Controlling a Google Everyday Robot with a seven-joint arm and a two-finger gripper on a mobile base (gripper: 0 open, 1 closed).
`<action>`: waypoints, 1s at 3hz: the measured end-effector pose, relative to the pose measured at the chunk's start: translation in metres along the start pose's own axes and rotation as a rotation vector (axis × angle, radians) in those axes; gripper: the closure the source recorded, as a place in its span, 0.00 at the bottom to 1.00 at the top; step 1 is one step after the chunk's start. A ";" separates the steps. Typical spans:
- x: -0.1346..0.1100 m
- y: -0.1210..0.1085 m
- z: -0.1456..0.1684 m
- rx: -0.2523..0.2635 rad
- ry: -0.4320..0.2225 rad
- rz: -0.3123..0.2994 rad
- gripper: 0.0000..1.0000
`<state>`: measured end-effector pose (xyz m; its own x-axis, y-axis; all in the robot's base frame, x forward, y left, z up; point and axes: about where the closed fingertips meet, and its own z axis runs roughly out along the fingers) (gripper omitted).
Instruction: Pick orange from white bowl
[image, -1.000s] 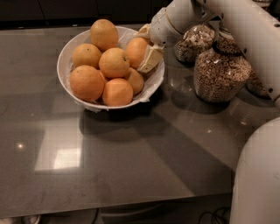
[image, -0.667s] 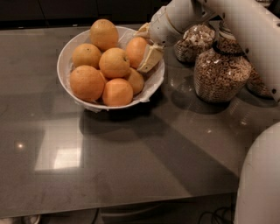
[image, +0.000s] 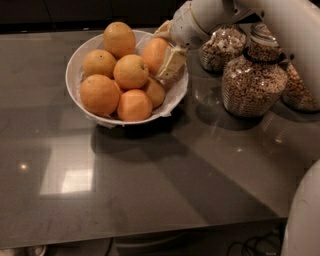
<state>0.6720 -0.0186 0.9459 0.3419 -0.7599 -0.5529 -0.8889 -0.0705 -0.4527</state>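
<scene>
- The orange (image: 151, 53) lies at the far right of the pile in the white bowl (image: 73, 67), resting on a lower orange (image: 155, 92) and touching the centre orange (image: 131, 71).
- The gripper (image: 164, 55) reaches in over the bowl's right rim. Its fingers (image: 173, 62) are closed on the orange, one on the far side and one on the near-right side.
- The hold looks off-centre, sitting on the right part of the fruit. On smooth round skin, a lift could squeeze the orange out leftward into the pile.
- The near finger sits low, beside the crinkled white lining at the rim. If it has caught the lining, rising could drag the lining or tip the bowl.
- Taking out this orange removes support. The far orange (image: 119, 39), perched highest, could roll into the gap or over the far rim.
- A sideways pull rather than a straight rise would push the neighbours. The near oranges (image: 134, 105) sit close to the near rim and could spill onto the desk (image: 175, 175).
- The glass jars (image: 254, 82) stand just right of the bowl, under the arm. A retreat to the right with a low elbow could knock the nearer jar (image: 224, 46).
- A dropped orange would roll freely on the glossy desk.
</scene>
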 end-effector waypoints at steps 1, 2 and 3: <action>-0.006 -0.003 -0.023 0.047 0.035 -0.007 1.00; -0.009 -0.006 -0.054 0.100 0.094 -0.014 1.00; -0.020 -0.007 -0.079 0.146 0.129 -0.038 1.00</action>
<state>0.6471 -0.0543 1.0151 0.3238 -0.8357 -0.4435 -0.8194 -0.0133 -0.5731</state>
